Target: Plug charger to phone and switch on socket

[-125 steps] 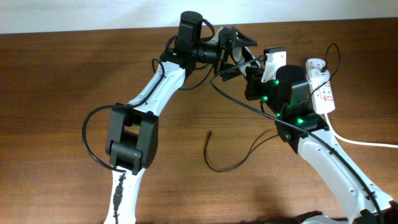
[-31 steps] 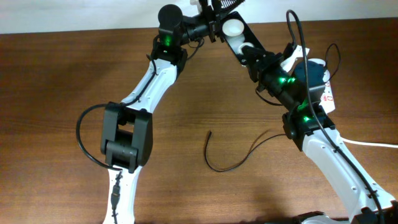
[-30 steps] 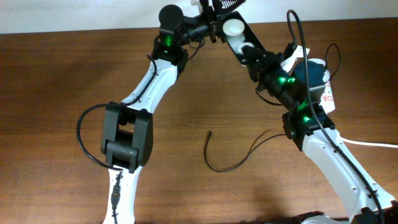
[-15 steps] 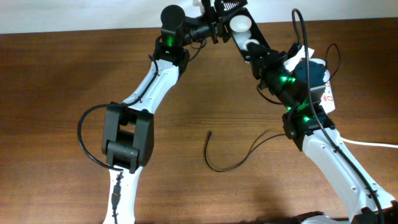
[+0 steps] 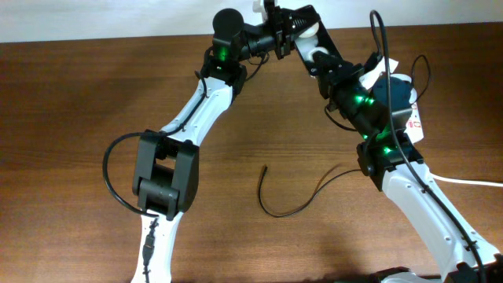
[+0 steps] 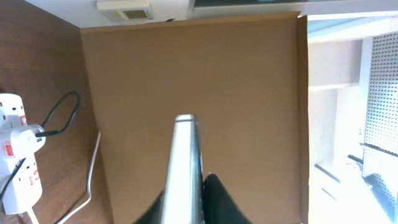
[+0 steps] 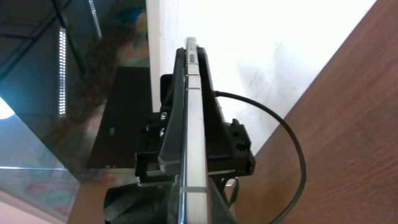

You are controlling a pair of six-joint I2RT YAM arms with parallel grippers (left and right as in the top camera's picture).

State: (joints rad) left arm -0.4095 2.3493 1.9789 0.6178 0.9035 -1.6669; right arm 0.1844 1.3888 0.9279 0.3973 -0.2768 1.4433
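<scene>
The phone (image 5: 302, 20) is held up in the air over the table's far edge, between both arms. My left gripper (image 5: 277, 33) is shut on its left end and my right gripper (image 5: 312, 41) is shut on its other end. In the left wrist view the phone (image 6: 185, 168) shows edge-on, pinched in my left gripper (image 6: 196, 190). The right wrist view also has it edge-on (image 7: 193, 124). The charger (image 5: 292, 206) lies loose on the wood, its tip (image 5: 265, 167) free. The socket (image 5: 413, 119) lies at the right, partly hidden behind my right arm.
A thick white cord (image 5: 465, 181) runs off the socket to the right edge. The left wrist view shows the socket (image 6: 17, 163) with red marks and thin black wires looping by it. A light wall stands behind the table's far edge.
My left gripper was open beside the phone and has shut on it. The left arm has slid slightly right. The right gripper kept its hold.
</scene>
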